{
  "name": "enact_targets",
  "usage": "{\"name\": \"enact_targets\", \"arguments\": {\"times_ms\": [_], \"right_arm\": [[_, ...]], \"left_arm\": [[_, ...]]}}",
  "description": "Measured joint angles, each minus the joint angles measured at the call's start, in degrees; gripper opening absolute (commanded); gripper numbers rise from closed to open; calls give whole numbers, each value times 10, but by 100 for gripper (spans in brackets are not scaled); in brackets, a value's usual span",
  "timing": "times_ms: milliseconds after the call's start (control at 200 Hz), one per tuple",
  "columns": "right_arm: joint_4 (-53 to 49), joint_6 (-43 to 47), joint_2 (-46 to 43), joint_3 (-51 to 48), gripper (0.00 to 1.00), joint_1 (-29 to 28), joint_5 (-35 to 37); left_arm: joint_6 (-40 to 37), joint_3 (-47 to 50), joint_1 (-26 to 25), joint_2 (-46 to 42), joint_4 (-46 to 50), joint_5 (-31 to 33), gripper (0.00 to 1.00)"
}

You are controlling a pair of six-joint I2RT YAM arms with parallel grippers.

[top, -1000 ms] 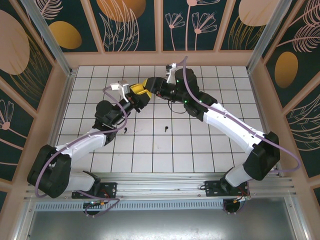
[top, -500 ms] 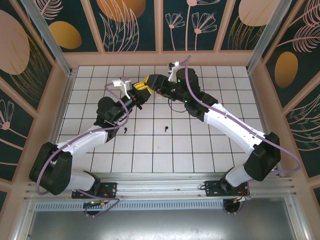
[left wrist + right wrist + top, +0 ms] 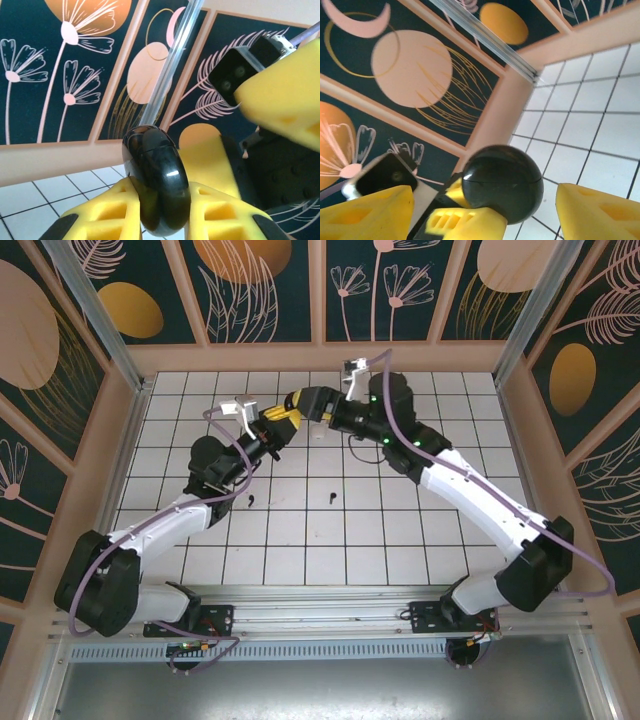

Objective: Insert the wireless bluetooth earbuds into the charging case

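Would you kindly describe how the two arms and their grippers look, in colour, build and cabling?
The left arm and right arm have white link shells and black joint housings. The left gripper and right gripper carry chunky yellow fingers with triangular cut-outs. A lavender cable loops along each arm, and small green lights glow on the right arm.

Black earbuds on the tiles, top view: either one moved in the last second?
No. The left black earbud and the right black earbud each lie in the same tile, at the same spot against its grid lines, as a second ago.
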State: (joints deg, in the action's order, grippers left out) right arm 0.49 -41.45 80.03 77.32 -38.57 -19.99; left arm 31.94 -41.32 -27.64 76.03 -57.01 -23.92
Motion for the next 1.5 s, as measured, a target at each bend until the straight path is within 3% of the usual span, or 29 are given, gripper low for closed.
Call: {"name": "enact_targets", "arguments": {"times_ms": [175,525,791,976,1276,1501], "right_arm": [[65,8,-68,-47,72,58,-83],[153,10,-49,-77,66,60,-213],[205,6,-26,-80,61,58,-259],[237,3,-12,-82,52,45,-280],[252,2,-1,-92,50,36,-295],[264,-4,4,-97,31,34,-301]], "left_arm": [[84,6,29,-4,-46,-63,0],[259,7,38,18,-192,-171,0],[291,7,38,18,-207,-216,0],[297,7,37,17,-209,-226,0],[303,7,38,11,-212,-232,0],[305,7,38,9,-215,-237,0]]}}
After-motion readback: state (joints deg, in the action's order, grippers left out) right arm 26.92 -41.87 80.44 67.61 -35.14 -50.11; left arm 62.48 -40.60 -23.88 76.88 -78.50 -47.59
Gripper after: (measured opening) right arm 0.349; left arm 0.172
